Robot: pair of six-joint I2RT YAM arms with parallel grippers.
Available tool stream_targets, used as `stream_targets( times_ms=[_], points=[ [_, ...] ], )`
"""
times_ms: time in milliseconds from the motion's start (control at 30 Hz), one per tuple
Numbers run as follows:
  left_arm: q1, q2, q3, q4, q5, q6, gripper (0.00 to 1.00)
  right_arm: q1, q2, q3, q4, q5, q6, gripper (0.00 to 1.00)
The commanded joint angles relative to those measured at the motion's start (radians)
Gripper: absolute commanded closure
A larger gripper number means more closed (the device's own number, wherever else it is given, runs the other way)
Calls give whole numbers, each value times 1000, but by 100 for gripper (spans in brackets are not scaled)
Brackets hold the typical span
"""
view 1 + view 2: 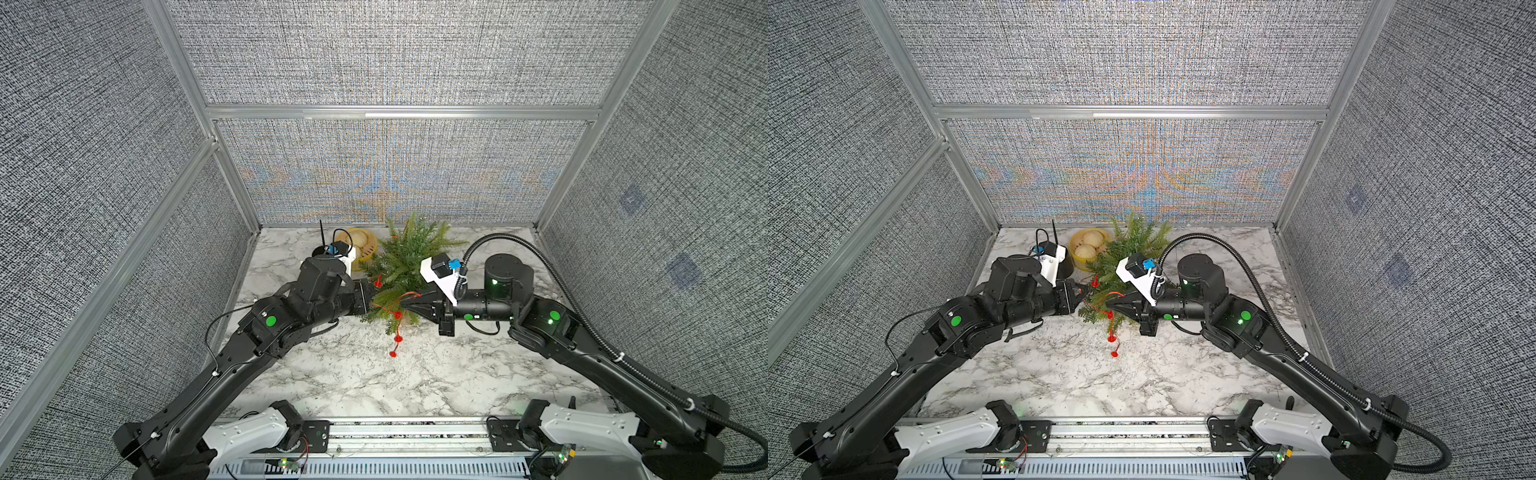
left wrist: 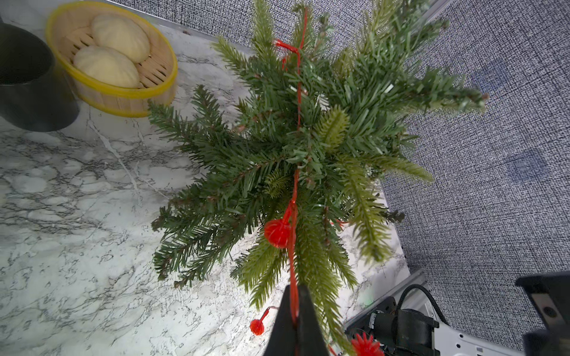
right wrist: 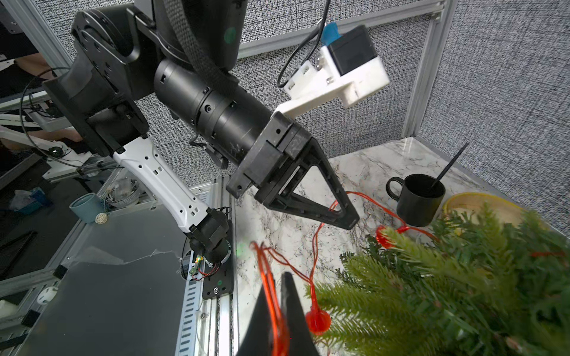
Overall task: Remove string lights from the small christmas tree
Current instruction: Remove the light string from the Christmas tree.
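- Nearest the camera, the loose tail of the string lights hangs above the desk on the near side of the small christmas tree. Two red bulbs show on it, and its free end points down.
- Next come my two tools, nearly tip to tip at the tree's near skirt, the left tool on one flank and the right tool on the other.
- Left tool: clamped on a single strand, the wire pinched between its tips in the left wrist view.
- Right tool: clamped on a bunch of several red loops, with one bulb dangling just beside it.
- From the left tool the strand runs straight ahead along the tool's own line, into the crown and out at the tree's far side. That is the long axis of the caught part, so I judge the left arm is the one in line to draw it free.
- The tree's tip points towards the back wall in both top views; I cannot tell if it stands upright or leans.
- Beyond the tree on the left tool's side stand a black mug and a yellow-rimmed basket of buns.
- No battery box shows.
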Motion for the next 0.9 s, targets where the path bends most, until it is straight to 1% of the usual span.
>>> stream_targets(
  times_ms=[0, 267, 467, 633, 867],
  points=[
    [1, -8, -4, 22, -25, 7, 100, 23, 8, 1, 15, -20, 6, 100],
    [1, -27, -5, 24, -22, 5, 100, 82, 31, -3, 15, -5, 11, 100],
    [1, -27, 17, 28, -1, 7, 100, 87, 37, 19, 10, 14, -6, 100],
    [1, -16, 36, 27, 12, 15, 100, 87, 39, 32, 4, 104, -15, 100],
    [1, 14, 53, 21, 4, 28, 100, 87, 40, 59, 0, 144, -26, 100]
  ],
)
